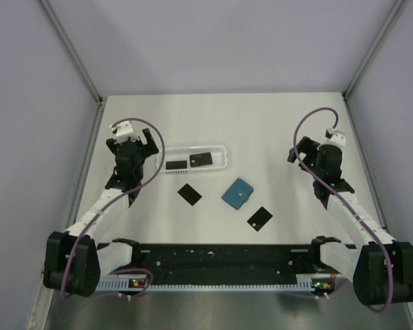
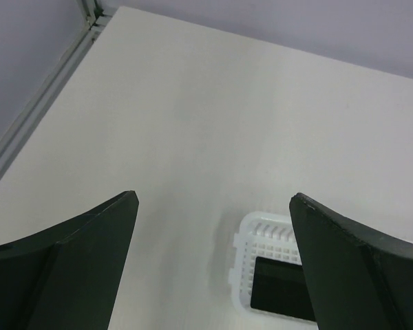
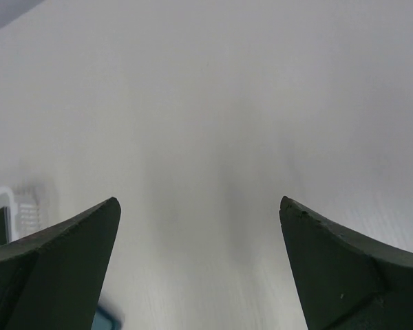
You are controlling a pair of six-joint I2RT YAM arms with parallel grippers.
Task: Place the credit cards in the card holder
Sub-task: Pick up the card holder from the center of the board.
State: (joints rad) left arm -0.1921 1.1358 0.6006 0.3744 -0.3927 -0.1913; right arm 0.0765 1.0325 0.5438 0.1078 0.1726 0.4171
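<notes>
Several black credit cards show in the top view: one [image 1: 189, 194] lies left of the teal card holder [image 1: 238, 193], another [image 1: 259, 218] sits near its front right, and two [image 1: 175, 165] [image 1: 202, 159] rest in the white tray [image 1: 224, 163]. My left gripper [image 1: 132, 141] hovers open just left of the tray, holding nothing. In the left wrist view its gripper [image 2: 213, 199] frames the tray's end [image 2: 261, 234] and a card [image 2: 279, 292]. My right gripper [image 1: 300, 150] [image 3: 199, 203] is open and empty, well right of the card holder [image 3: 107, 320].
Grey walls with metal corner rails [image 1: 76, 55] close in the white table [image 1: 261, 124] on three sides. A black and white rail [image 1: 213, 265] spans the near edge between the arm bases.
</notes>
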